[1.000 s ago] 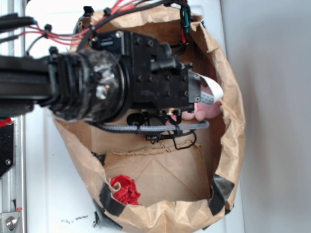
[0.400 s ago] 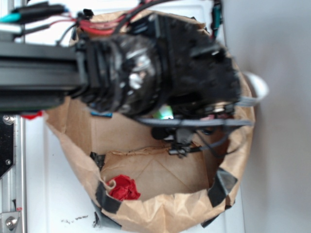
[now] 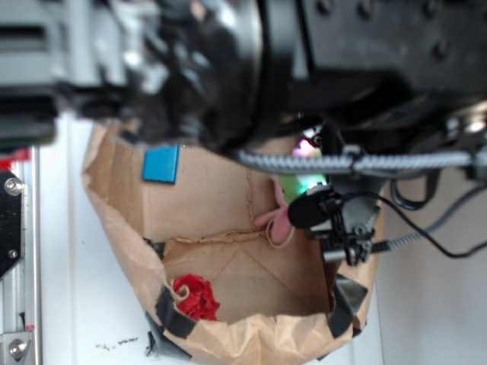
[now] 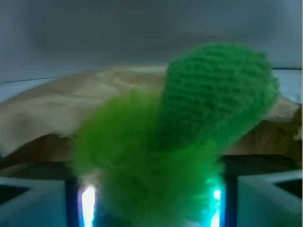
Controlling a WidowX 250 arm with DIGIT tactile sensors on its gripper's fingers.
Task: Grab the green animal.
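Note:
The green animal (image 4: 189, 137), a fuzzy lime plush with a darker knitted limb sticking up, fills the wrist view. It is clamped between my gripper (image 4: 149, 208) fingers, whose pale pads (image 4: 28, 203) stand at both lower corners. My gripper is shut on it. In the exterior view only a small green patch of the green animal (image 3: 300, 186) shows under the big blurred black arm (image 3: 319, 53), above the brown paper bag (image 3: 251, 338).
Inside the bag lie a flat blue block (image 3: 160, 163) at the back left, a red crumpled piece (image 3: 196, 296) at the front left, and a pink plush (image 3: 278, 220) near the middle. Black cables (image 3: 358, 228) hang over the bag's right side.
The arm has come up and right, close to the camera, carrying the green animal out of the bag's bottom. The blue block and the pink plush are now uncovered.

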